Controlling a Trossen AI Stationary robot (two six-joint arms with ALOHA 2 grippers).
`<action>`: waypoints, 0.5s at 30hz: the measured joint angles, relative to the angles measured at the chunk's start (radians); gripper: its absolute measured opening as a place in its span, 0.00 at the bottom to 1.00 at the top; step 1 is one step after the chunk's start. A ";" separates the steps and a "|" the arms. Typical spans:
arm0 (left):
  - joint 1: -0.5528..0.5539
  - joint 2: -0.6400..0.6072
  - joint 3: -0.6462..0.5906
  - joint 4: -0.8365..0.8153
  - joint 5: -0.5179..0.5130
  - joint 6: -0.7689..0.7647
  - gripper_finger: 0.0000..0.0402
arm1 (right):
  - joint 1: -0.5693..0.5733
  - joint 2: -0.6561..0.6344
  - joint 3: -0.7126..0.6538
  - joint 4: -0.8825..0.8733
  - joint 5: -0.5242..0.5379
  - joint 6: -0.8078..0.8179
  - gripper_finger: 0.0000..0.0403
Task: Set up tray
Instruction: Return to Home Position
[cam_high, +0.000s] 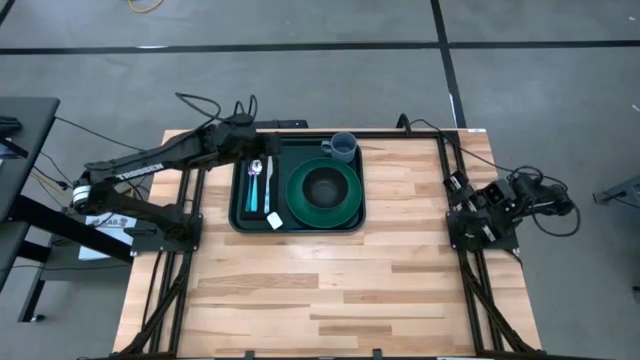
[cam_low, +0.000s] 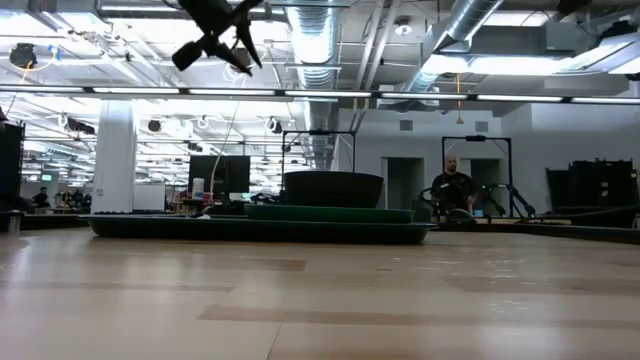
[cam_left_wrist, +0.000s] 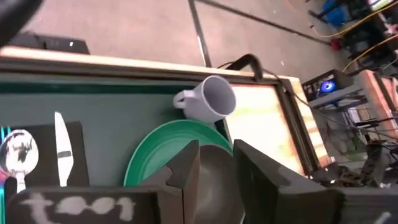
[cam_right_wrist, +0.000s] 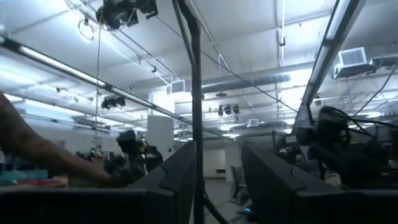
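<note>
The dark green tray (cam_high: 241, 218) lies at the table's far middle; the low view shows its rim (cam_low: 250, 229). On it rests a round green plate (cam_high: 350, 205) with a dark bowl (cam_high: 322, 186) in it. A grey cup (cam_high: 342, 147) stands in the tray's far right corner. A black napkin (cam_high: 247, 195) on the tray's left side carries a spoon (cam_high: 255, 172), a knife (cam_high: 267, 185) and a teal-handled piece (cam_high: 273, 216). My left gripper (cam_left_wrist: 214, 152) hovers partly open, high above the tray's far left part (cam_low: 240, 45). My right gripper (cam_right_wrist: 217, 155) is only partly open at the table's right edge (cam_high: 462, 190).
Bare wood table (cam_high: 330, 290) spreads wide in front of the tray. Black frame rails (cam_high: 180, 250) run along the left and right sides. Cables (cam_high: 200, 103) trail past the far left corner. A person (cam_low: 452, 185) stands far off in the room behind.
</note>
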 joint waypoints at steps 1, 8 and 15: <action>-0.010 -0.005 0.005 -0.001 -0.014 0.009 0.21 | 0.000 0.000 -0.014 0.009 0.000 -0.017 0.30; -0.067 -0.016 0.025 0.019 -0.104 0.023 0.21 | 0.000 -0.001 -0.125 0.160 -0.020 -0.122 0.30; -0.097 -0.026 0.024 0.019 -0.115 0.024 0.21 | 0.000 -0.001 -0.192 0.105 -0.020 -0.162 0.30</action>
